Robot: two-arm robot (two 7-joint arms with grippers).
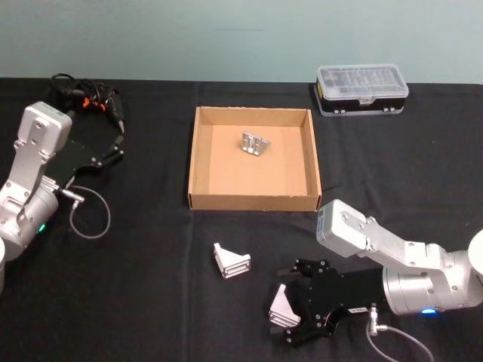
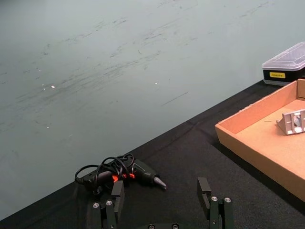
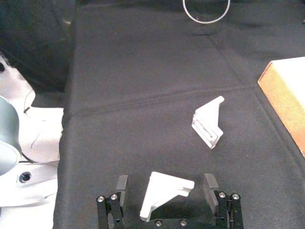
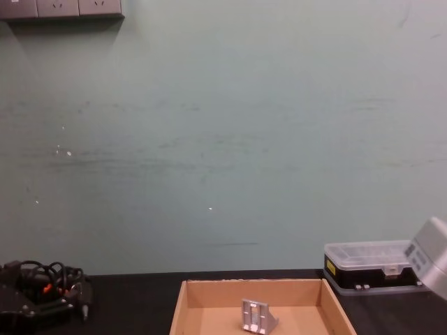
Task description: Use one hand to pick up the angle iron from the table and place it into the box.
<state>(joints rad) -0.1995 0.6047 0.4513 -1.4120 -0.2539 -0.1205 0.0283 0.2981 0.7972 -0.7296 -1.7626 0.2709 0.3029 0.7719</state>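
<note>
A silver angle iron (image 1: 285,308) lies on the black table (image 1: 151,249) at the front right. My right gripper (image 1: 296,300) is open, its fingers on either side of the piece with a gap on each side. The right wrist view shows this angle iron (image 3: 164,193) between the two fingers (image 3: 121,185). A second angle iron (image 1: 231,261) lies free to the left of it, in front of the tan box (image 1: 253,202). A third angle iron (image 1: 255,144) sits inside the box. My left gripper (image 1: 106,154) is open and parked at the far left.
A black case with a clear lid (image 1: 361,89) stands behind the box on the right. A black tool with a tangled cable (image 1: 90,98) lies at the back left, just beyond the left gripper (image 2: 160,191). A white cable loop (image 1: 90,215) rests by the left arm.
</note>
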